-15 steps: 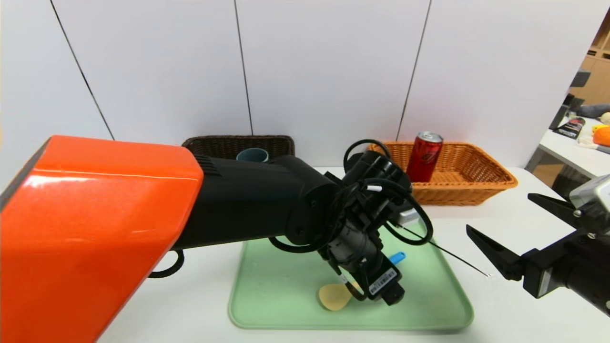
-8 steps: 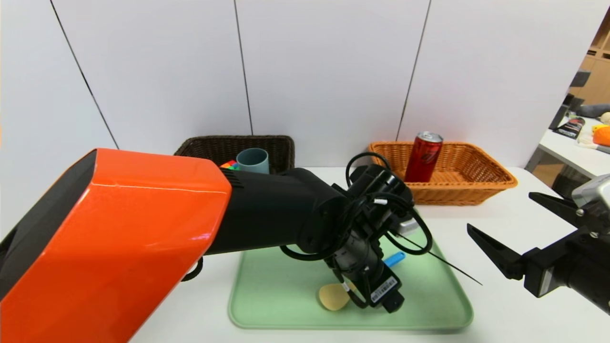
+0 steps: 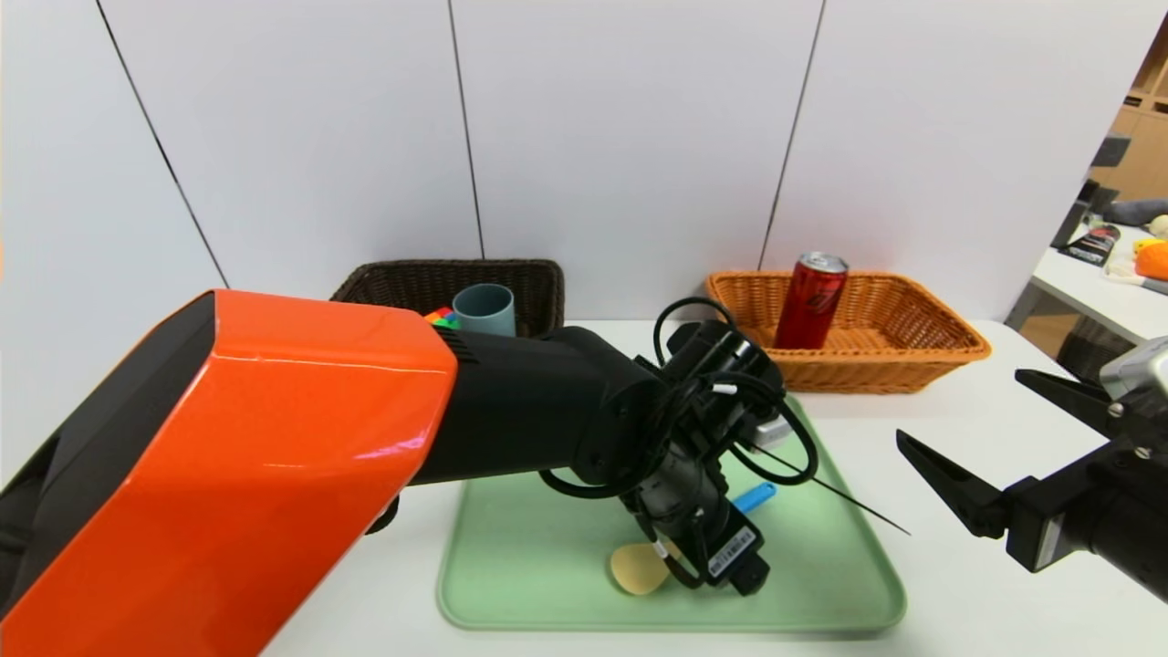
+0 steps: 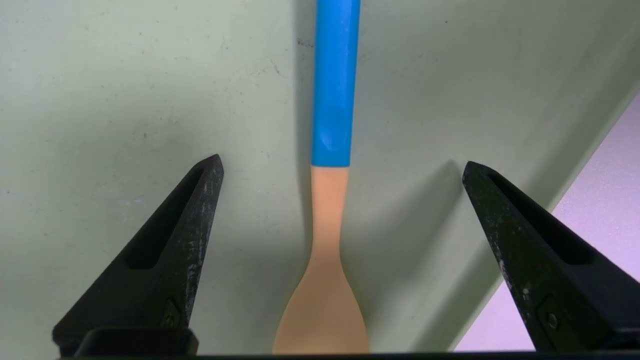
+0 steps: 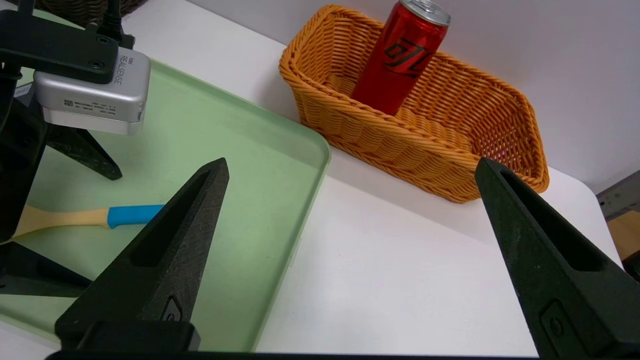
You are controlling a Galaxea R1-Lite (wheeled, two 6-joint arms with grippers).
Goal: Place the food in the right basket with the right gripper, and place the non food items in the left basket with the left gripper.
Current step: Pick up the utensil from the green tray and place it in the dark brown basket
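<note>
My left end effector (image 4: 340,170) hangs spread wide over the spoon (image 4: 327,215), which lies flat on the green tray (image 3: 511,547). Its thin neck sits between my fingers; closing too high, I judge, would skid it away. My right end effector (image 3: 995,438) idles spread beside the tray.

wall (image 3: 620,128): white panels, dark seams | table (image 3: 958,584): white | side desk (image 3: 1095,297): cluttered
</note>
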